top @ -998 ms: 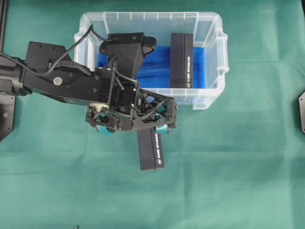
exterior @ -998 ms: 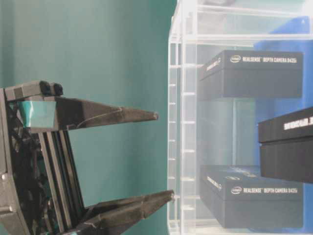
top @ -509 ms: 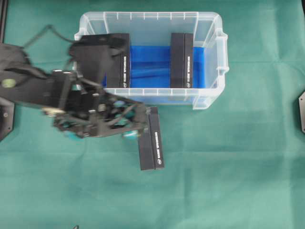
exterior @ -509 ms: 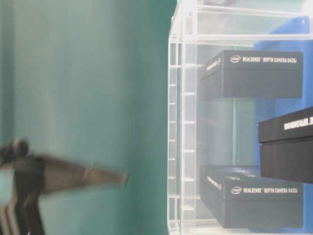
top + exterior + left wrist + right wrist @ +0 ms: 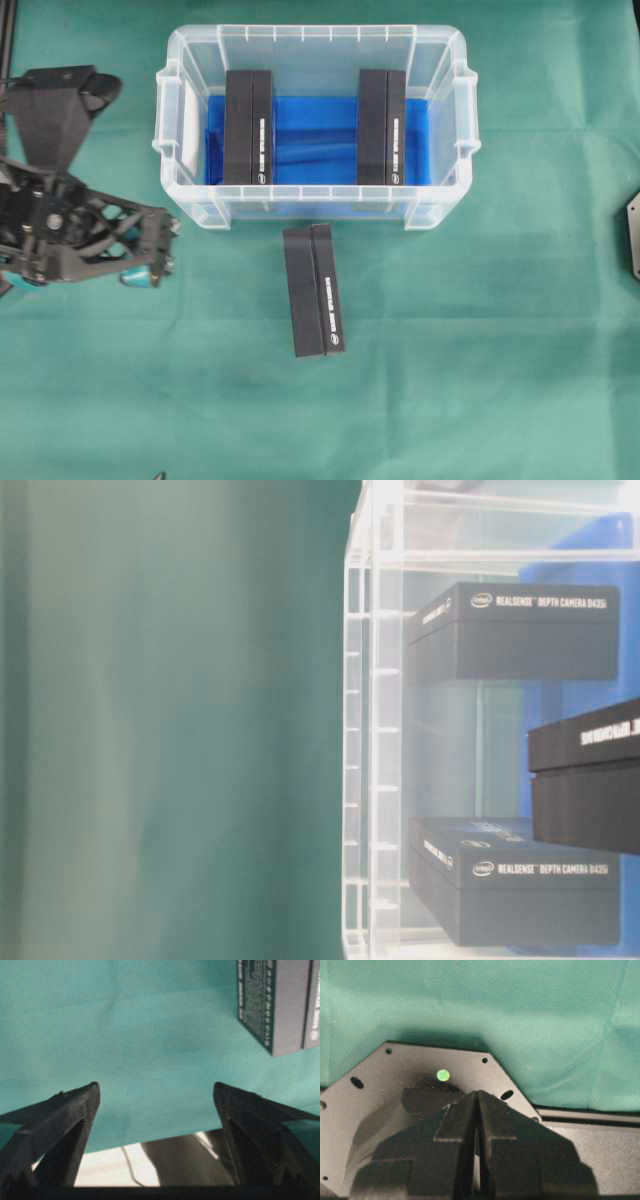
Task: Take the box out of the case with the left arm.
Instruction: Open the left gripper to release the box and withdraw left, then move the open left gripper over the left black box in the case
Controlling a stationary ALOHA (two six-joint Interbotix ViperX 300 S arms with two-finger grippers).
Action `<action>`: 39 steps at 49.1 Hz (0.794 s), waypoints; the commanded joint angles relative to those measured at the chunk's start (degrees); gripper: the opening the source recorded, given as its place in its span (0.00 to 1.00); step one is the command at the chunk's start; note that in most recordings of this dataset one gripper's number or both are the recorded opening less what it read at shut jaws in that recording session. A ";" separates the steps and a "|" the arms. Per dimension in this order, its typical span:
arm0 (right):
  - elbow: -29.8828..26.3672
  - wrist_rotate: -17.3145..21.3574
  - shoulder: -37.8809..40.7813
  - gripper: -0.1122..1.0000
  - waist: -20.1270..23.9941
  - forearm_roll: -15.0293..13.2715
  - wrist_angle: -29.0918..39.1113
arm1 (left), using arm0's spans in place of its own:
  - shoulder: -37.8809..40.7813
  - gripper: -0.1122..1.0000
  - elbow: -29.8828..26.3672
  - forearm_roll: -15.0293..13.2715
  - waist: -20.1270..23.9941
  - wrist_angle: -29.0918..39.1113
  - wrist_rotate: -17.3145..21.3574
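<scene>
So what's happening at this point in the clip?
One black box already lies on the green cloth just in front of the clear case, outside it, and nothing is touching it. Two more boxes stand inside the case, one on the left and one on the right. The left gripper is open and empty, off to the left of the case. The right gripper is shut, parked over its own base plate.
</scene>
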 commanded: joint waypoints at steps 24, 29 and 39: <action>-1.49 0.09 0.18 0.09 -0.09 0.00 0.09 | -8.00 0.95 3.96 -0.09 10.02 3.69 8.96; -1.49 0.09 0.18 0.09 -0.09 0.00 0.09 | -8.70 0.95 3.96 -0.26 15.21 6.15 13.89; -1.49 0.09 0.18 0.09 -0.09 0.00 0.09 | -8.35 0.95 3.43 -0.70 25.22 9.84 25.66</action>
